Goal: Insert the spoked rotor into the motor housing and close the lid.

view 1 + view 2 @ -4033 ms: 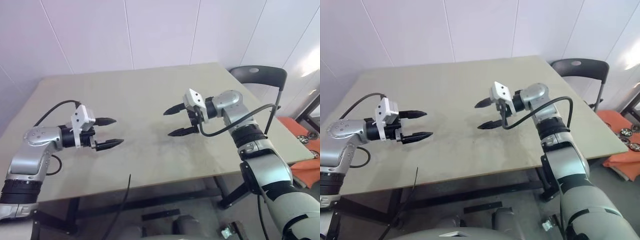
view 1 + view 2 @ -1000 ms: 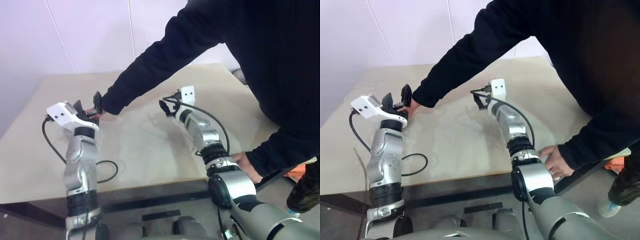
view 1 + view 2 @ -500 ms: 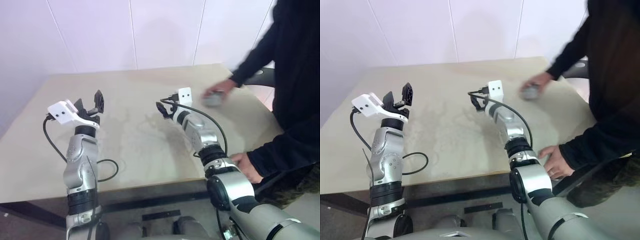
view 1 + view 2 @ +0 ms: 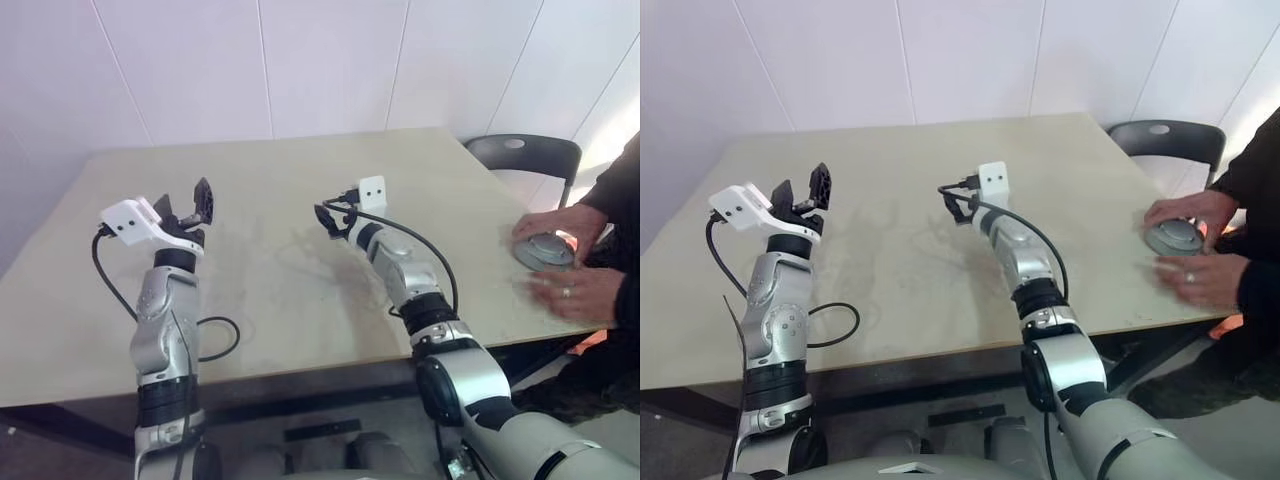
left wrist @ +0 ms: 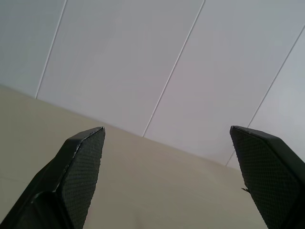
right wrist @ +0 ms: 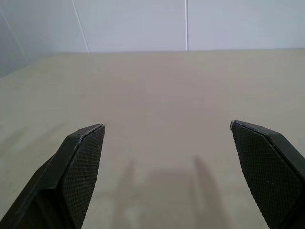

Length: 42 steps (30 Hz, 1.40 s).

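A person's two hands (image 4: pixel 565 290) rest at the table's right edge around a round grey disc (image 4: pixel 543 250) that looks like the lid. The spoked rotor and the motor housing are out of view. My left gripper (image 4: pixel 183 200) is raised over the left part of the table (image 4: pixel 300 300), tilted upward and open, with nothing between its fingers; the left wrist view shows them (image 5: pixel 81 162) wide apart against the wall. My right gripper (image 4: pixel 330 213) hovers level above the table's middle, open and empty, its fingers (image 6: pixel 78 162) spread wide in the right wrist view.
A black chair (image 4: pixel 520 155) stands behind the table's right corner. A black cable (image 4: pixel 215 335) loops on the table beside my left arm. A white tiled wall (image 4: pixel 330 60) runs behind the table.
The person's arm, which reached across to my left gripper, has drawn back to the right edge with the grey disc. Both grippers have moved and stayed open.
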Available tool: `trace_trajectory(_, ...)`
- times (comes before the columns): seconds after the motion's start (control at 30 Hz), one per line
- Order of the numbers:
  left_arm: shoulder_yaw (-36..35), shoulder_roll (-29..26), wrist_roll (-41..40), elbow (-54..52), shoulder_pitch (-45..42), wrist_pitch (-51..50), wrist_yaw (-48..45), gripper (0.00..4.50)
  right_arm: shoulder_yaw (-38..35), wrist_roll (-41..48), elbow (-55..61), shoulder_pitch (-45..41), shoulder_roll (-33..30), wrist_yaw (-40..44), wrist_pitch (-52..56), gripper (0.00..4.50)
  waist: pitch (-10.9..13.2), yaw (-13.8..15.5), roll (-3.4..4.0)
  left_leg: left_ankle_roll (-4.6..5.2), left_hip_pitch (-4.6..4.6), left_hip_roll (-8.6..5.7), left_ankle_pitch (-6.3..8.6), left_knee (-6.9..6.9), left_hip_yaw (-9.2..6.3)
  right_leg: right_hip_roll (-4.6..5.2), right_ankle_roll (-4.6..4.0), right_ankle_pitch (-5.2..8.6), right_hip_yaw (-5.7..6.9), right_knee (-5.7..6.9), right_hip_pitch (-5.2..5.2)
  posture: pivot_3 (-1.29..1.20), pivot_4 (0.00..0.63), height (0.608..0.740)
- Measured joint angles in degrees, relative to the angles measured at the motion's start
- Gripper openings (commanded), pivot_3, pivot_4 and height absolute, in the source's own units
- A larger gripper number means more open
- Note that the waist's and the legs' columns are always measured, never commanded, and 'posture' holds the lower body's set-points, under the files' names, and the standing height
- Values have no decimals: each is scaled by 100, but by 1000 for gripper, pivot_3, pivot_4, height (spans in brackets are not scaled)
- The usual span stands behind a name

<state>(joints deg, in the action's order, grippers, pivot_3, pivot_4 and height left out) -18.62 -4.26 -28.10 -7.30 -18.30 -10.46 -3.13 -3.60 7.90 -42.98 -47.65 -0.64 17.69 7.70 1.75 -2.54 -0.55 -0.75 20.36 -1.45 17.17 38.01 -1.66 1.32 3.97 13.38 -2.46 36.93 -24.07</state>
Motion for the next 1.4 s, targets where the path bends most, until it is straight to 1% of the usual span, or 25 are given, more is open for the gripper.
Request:
trace_trajectory(0.23,59,3,0,12,-9,-2,-38,4463,10,0,59,83,-22,-44,83,4436,0,0,0,0,0,1,0,0,0,-2,0,0,0,0,0,0,0,740)
trace_trajectory(0.5,99,-29,6,169,-231,4,-79,4463,18,11,54,78,-17,-1,70,4436,1,-1,0,0,0,1,0,-1,0,-6,0,0,-1,-3,0,0,0,740)
trace_trajectory(1.27,108,43,50,271,-186,123,-83,4463,3,9,42,40,-90,-96,101,4436,1,-1,0,0,1,6,0,-2,-1,-12,0,0,-2,-6,0,0,0,740)
trace_trajectory(1.4,113,-21,47,291,-211,100,-157,4463,2,11,66,57,-84,-106,100,4436,2,0,0,0,1,7,0,-2,-1,-15,0,0,-2,-6,0,0,0,740)
